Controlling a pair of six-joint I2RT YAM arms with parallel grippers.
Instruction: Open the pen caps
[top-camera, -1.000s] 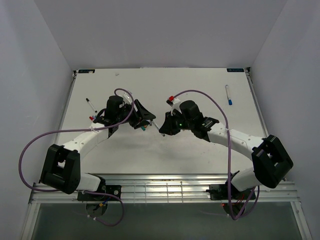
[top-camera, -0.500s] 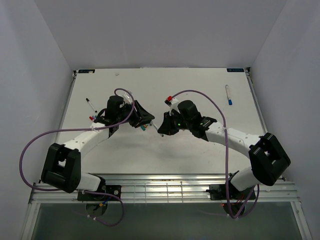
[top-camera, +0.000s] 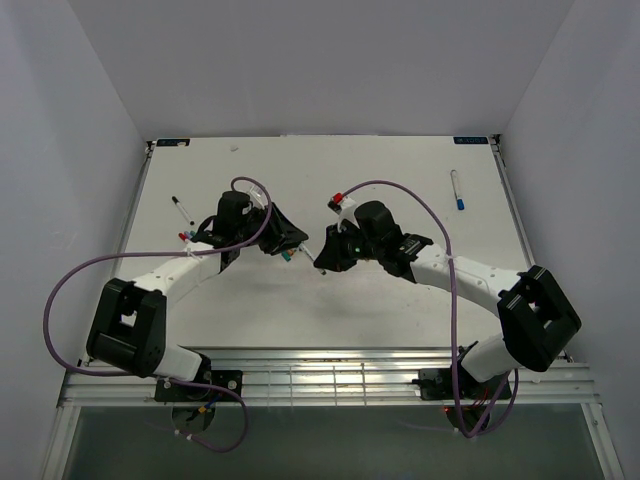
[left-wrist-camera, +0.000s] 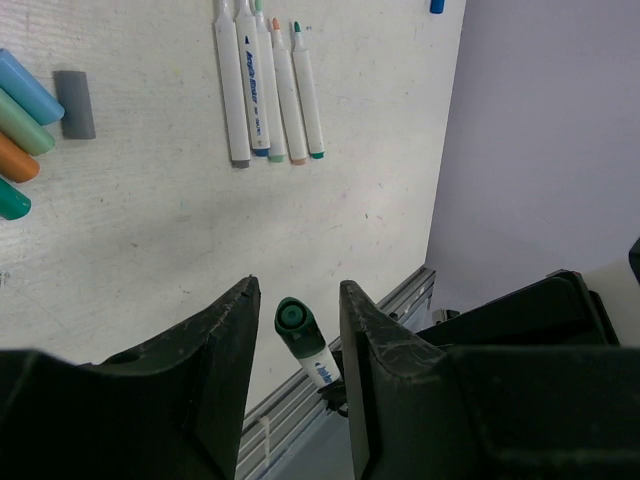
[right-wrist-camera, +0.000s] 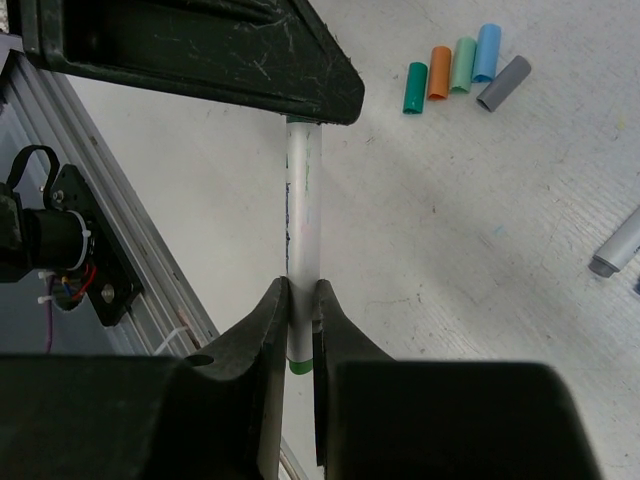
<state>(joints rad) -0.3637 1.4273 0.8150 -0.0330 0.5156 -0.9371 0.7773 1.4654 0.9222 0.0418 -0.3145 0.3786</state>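
My right gripper (right-wrist-camera: 300, 285) is shut on a white pen (right-wrist-camera: 302, 200) near its green end and holds it above the table. The pen's dark green cap (left-wrist-camera: 291, 318) points between the jaws of my left gripper (left-wrist-camera: 297, 288). These stand open on both sides of the cap, with a small gap on each side. From above, the two grippers (top-camera: 290, 243) (top-camera: 322, 255) meet at the table's middle. Loose pen caps lie in a row: teal (right-wrist-camera: 415, 87), orange (right-wrist-camera: 440, 72) and grey (right-wrist-camera: 503, 83) among them. Several uncapped pens (left-wrist-camera: 265, 85) lie side by side.
A pen with a blue cap (top-camera: 456, 188) lies at the back right. Another thin pen (top-camera: 181, 210) lies at the left of the table. A grey-tipped pen (right-wrist-camera: 618, 245) lies at the right edge of the right wrist view. The metal rail (top-camera: 330, 378) runs along the near edge.
My left gripper's jaws have narrowed around the green cap. Both arms have shifted slightly, and the right gripper still holds the pen.
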